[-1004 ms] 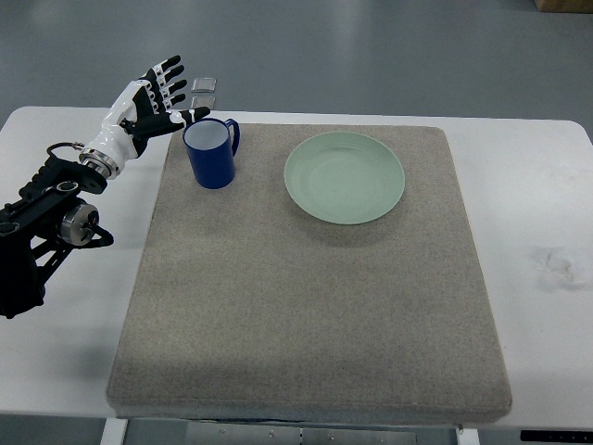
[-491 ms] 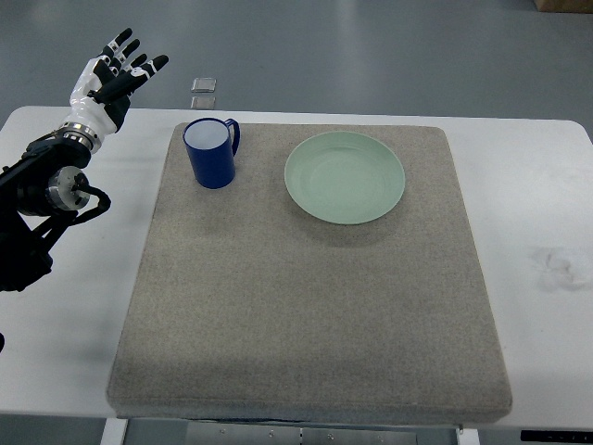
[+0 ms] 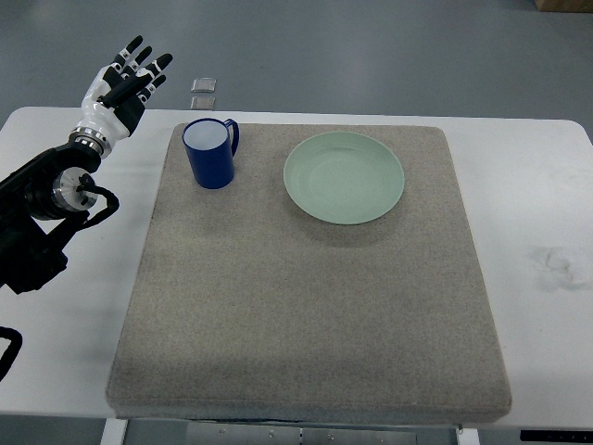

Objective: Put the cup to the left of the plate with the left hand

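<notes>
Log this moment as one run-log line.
left hand: open, off cup | cup: upright on mat, left of plate | right hand: unseen

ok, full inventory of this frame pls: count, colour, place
cup: 1, blue, upright on the mat's far left corner, left of the plate, handle pointing far right
plate: 1, pale green, far centre of the mat
mat: 1, grey-brown, covering most of the table
table: 1, white, under the mat
small square items: 2, grey, on the floor beyond the table
left hand: 1, white and black, fingers spread, raised left of the cup, holding nothing
right hand: not in view
</notes>
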`<action>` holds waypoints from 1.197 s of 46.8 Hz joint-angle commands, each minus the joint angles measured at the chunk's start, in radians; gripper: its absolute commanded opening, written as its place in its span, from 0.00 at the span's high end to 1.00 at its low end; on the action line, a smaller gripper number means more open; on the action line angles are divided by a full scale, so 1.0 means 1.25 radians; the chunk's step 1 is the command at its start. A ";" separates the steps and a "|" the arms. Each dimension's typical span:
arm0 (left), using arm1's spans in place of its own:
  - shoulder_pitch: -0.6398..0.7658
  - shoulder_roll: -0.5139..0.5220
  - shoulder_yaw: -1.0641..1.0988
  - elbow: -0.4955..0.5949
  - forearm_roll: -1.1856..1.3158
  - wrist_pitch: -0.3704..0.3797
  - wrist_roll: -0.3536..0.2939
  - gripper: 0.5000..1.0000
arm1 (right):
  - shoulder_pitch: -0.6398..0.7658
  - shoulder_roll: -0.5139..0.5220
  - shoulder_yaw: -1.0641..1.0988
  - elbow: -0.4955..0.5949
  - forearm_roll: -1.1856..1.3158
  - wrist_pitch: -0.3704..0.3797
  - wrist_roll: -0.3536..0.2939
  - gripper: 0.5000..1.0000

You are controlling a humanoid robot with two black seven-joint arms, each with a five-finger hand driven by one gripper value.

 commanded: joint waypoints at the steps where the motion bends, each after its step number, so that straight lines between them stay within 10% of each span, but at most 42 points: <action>1: 0.000 -0.008 0.000 0.009 0.000 -0.001 0.000 0.02 | 0.000 0.000 0.000 0.000 0.001 -0.001 0.000 0.14; 56: -0.032 -0.008 -0.002 0.010 0.002 0.007 -0.005 0.01 | 0.002 0.000 0.001 0.004 0.001 0.009 0.000 0.14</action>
